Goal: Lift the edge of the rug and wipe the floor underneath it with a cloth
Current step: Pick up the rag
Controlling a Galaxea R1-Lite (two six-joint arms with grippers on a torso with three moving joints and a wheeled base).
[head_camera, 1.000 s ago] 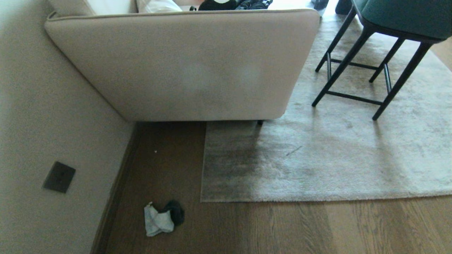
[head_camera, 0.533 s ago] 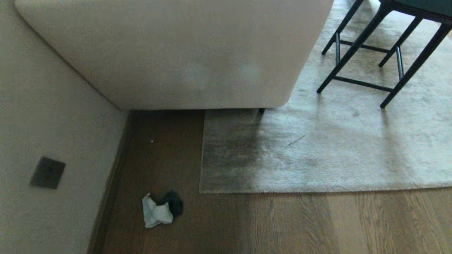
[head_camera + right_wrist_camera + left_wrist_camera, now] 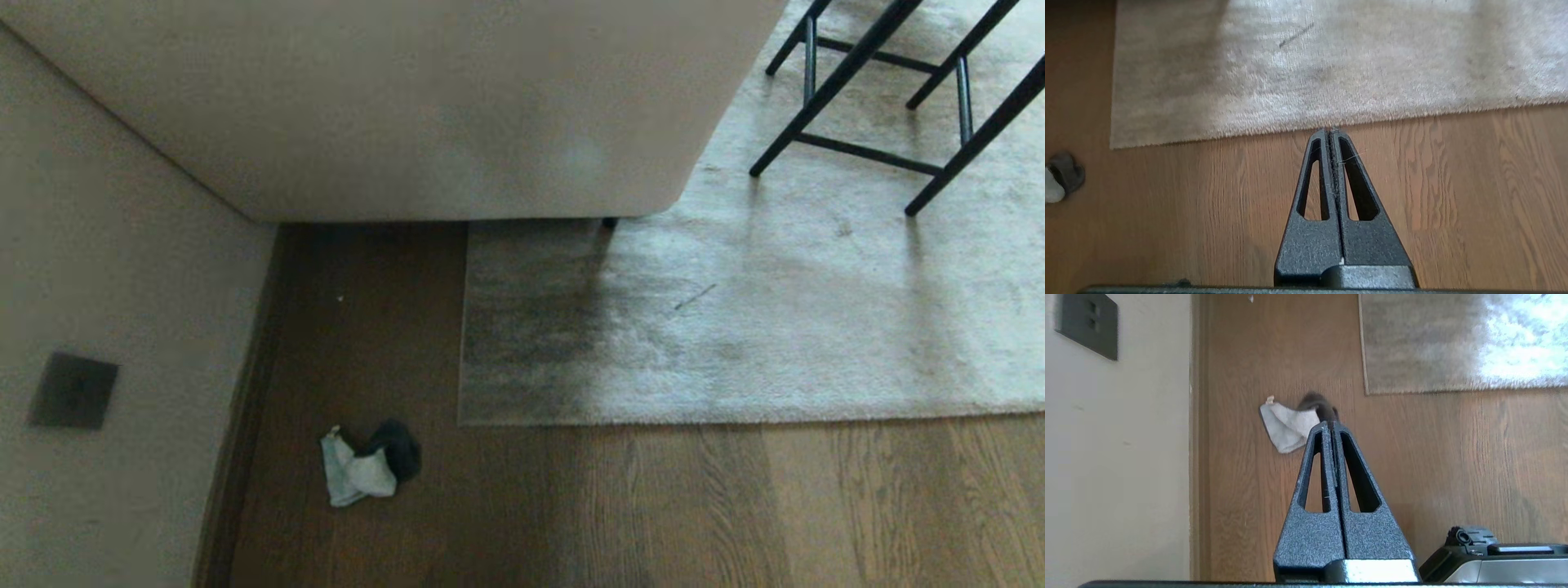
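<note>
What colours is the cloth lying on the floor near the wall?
The cloth is white with a dark, near-black part; the left wrist view shows it best.

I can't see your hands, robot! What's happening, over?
Both grippers, left and right, shut, empty. Cloth on floor. Rug edge flat. Nothing in the way.

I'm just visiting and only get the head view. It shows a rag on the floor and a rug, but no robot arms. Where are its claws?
Observer: The left claw shows in its own wrist camera. It is shut and empty, pointing toward the cloth, which lies on the floor beyond its tips.
Visitor: And the other one?
Observer: The right claw is also shut and empty, with its tips aimed at the rug edge.
Visitor: Is that claw clean?
Observer: Not quite. A few thin fibres cling near the tips of its fingers.
</note>
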